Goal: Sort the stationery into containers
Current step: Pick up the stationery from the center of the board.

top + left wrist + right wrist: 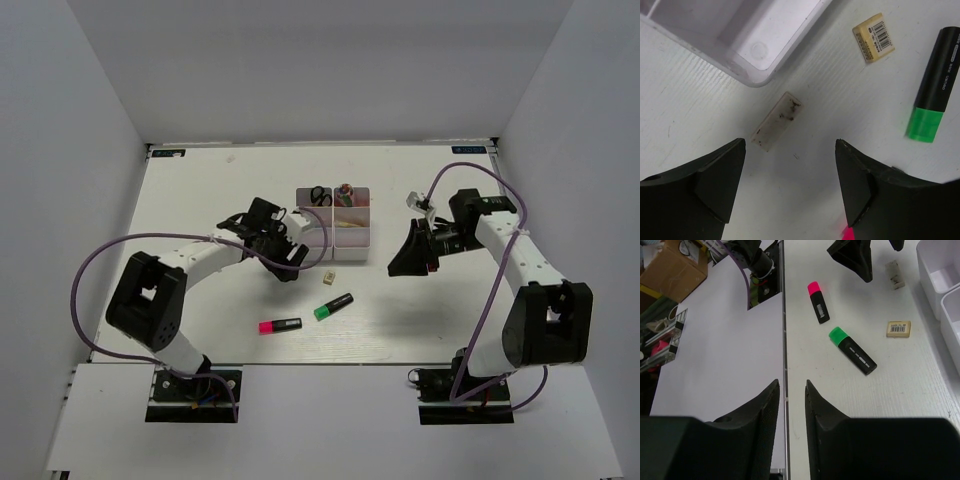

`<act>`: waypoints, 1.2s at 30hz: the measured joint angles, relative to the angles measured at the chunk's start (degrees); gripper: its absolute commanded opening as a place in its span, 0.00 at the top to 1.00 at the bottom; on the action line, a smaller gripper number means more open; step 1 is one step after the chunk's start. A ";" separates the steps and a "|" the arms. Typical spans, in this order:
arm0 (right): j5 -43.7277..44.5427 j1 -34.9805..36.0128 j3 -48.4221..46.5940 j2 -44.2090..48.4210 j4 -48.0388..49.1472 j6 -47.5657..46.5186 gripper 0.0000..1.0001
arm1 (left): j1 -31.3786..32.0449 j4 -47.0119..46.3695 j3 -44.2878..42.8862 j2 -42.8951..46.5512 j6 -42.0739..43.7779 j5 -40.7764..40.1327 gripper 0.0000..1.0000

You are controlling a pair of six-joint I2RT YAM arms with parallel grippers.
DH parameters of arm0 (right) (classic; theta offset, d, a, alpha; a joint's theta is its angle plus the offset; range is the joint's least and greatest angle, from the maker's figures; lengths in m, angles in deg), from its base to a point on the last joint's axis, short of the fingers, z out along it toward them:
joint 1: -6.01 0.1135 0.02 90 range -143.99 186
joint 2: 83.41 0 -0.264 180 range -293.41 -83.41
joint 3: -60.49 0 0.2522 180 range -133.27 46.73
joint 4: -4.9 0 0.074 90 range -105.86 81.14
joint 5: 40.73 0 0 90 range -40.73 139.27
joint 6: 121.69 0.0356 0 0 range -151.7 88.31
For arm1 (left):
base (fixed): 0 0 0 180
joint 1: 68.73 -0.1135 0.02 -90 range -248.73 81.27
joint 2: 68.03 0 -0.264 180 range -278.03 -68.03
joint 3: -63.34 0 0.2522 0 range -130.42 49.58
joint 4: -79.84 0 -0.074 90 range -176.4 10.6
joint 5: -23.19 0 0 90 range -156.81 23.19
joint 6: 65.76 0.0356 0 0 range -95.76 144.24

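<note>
The containers point(352, 240) are a white two-by-three block of bins; black-handled scissors point(318, 196) and a fat pink tube point(345, 191) stand in the far bins. My left gripper point(292, 262) is open and empty, just in front of the block's near left corner point(755, 50). A dirty white eraser point(776, 120) lies on the table just ahead of its fingertips point(735, 155). A tan barcoded eraser point(873, 37), a green highlighter point(333, 306) and a pink highlighter point(280, 325) lie nearby. My right gripper point(408, 265) hangs right of the block, its jaws nearly together with nothing between them point(791, 382).
The right wrist view looks along the table's near edge point(785, 340), with the green highlighter point(852, 350), pink highlighter point(818, 302) and both erasers point(898, 328) beyond it. White walls enclose the table on three sides. A purple cable loops off each arm.
</note>
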 measured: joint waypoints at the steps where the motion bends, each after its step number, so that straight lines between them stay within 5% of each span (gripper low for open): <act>1: -0.15 -0.04 -0.31 -0.46 -0.68 -0.55 0.68 | 0.00 -0.07 0.00 -0.20 0.63 0.24 0.18; 13: -2.05 -1.29 -4.55 -5.66 -5.60 -10.80 0.66 | -0.11 1.20 -3.48 -6.51 7.82 0.42 0.20; 25: -2.21 -2.21 -4.61 -3.63 -6.49 -12.24 0.68 | 0.17 0.66 -3.58 -8.68 8.96 -1.75 0.58; 36: 0.44 -2.40 1.99 8.20 4.22 1.95 0.70 | 1.95 1.64 -1.88 -5.05 8.07 -5.97 0.75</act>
